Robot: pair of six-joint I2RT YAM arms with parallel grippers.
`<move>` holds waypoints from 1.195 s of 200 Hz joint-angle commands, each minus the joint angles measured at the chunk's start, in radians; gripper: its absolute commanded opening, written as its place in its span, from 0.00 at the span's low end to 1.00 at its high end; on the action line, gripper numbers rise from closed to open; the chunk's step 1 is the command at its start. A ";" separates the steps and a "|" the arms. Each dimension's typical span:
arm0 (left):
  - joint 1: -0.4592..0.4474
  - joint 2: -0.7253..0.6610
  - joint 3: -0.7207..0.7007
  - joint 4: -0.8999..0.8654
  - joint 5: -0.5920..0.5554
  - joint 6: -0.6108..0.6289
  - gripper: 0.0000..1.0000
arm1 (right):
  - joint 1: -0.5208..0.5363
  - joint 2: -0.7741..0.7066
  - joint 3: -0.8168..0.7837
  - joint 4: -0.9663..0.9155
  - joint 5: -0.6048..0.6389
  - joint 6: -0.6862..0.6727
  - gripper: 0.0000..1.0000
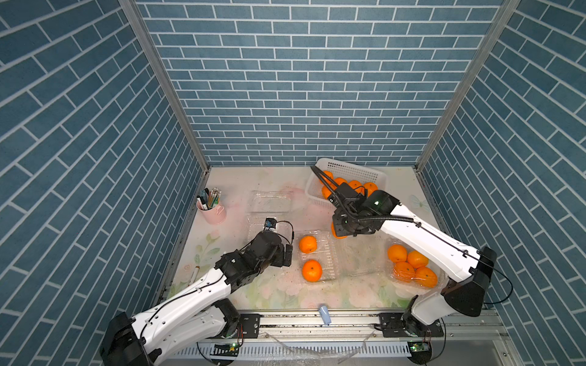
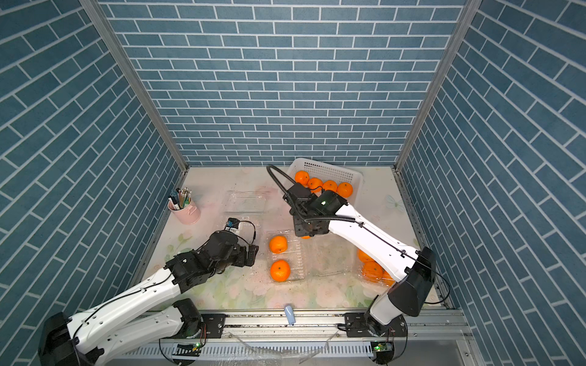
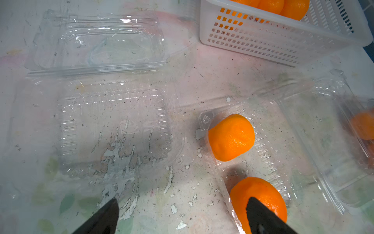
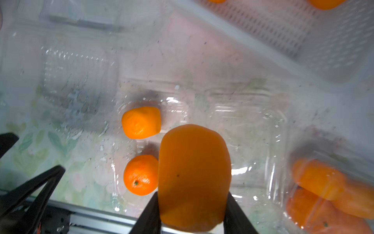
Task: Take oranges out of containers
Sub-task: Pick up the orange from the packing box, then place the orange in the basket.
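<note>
Right hand point(image 4: 192, 199): jaws pinched on either side of one orange point(image 4: 194, 176), which is carried clear of the bench point(image 1: 269, 291), between the middle container point(image 1: 328, 253) and the white basket point(image 1: 352, 169). It is likely bound for the basket, where several oranges point(image 1: 354, 184) lie already.

Left hand point(image 3: 182, 202): jaws wide, nothing in them, low beside the left edge of the middle container. It is probably placed to steady the thin plastic or to take the next fruit.

Middle container: lid laid open to the right; two oranges point(image 1: 308, 244) sit along its left side.

Right container point(image 1: 439, 280): four oranges point(image 1: 407, 271) packed together, lid seemingly shut, not yet dealt with.

Left container point(image 1: 269, 202): open and empty, just beyond the left hand.

Pink cup point(image 1: 213, 215) of pens: far left, apart from the work.

Writing: none legible. A faint embossed mark point(image 3: 137, 125) in the empty container's floor cannot be read.
</note>
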 commanded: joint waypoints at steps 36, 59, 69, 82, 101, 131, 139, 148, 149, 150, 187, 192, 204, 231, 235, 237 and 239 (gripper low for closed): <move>0.010 -0.028 0.029 -0.051 -0.027 0.019 0.99 | -0.217 0.119 0.154 -0.040 0.132 -0.235 0.33; 0.013 -0.034 0.025 -0.055 -0.032 0.020 0.99 | -0.294 0.194 0.193 0.006 0.110 -0.256 0.31; 0.013 -0.034 0.026 -0.062 -0.036 0.019 1.00 | -0.325 0.221 0.197 0.036 0.085 -0.256 0.30; 0.014 -0.037 0.028 -0.068 -0.040 0.021 0.99 | -0.361 0.264 0.206 0.056 0.084 -0.251 0.29; 0.017 -0.043 0.022 -0.071 -0.041 0.022 0.99 | -0.399 0.330 0.218 0.073 0.085 -0.236 0.27; 0.021 -0.041 0.017 -0.067 -0.038 0.024 0.99 | -0.438 0.401 0.210 0.135 0.070 -0.196 0.26; 0.024 -0.037 0.017 -0.067 -0.037 0.026 0.99 | -0.447 0.420 0.213 0.149 0.070 -0.185 0.25; 0.025 -0.035 0.019 -0.067 -0.034 0.027 0.99 | -0.457 0.442 0.216 0.162 0.070 -0.174 0.25; 0.025 -0.034 0.019 -0.067 -0.034 0.027 0.99 | -0.459 0.444 0.217 0.163 0.070 -0.173 0.25; 0.025 -0.033 0.019 -0.068 -0.034 0.027 0.99 | -0.460 0.447 0.218 0.164 0.069 -0.172 0.25; 0.028 -0.027 0.022 -0.076 -0.030 0.030 0.99 | -0.489 0.535 0.266 0.179 0.092 -0.154 0.25; 0.028 -0.026 0.020 -0.076 -0.030 0.029 0.99 | -0.492 0.545 0.272 0.181 0.091 -0.152 0.25; 0.030 -0.025 0.020 -0.078 -0.032 0.027 0.99 | -0.498 0.564 0.279 0.188 0.093 -0.148 0.25; 0.031 -0.022 0.026 -0.083 -0.032 0.025 0.99 | -0.506 0.589 0.290 0.211 0.114 -0.159 0.25; 0.031 -0.019 0.029 -0.086 -0.033 0.024 0.99 | -0.508 0.592 0.292 0.213 0.119 -0.160 0.25; 0.032 -0.018 0.030 -0.088 -0.033 0.024 0.99 | -0.509 0.594 0.293 0.213 0.123 -0.160 0.25; 0.033 -0.016 0.033 -0.088 -0.033 0.025 0.99 | -0.509 0.594 0.293 0.214 0.127 -0.160 0.25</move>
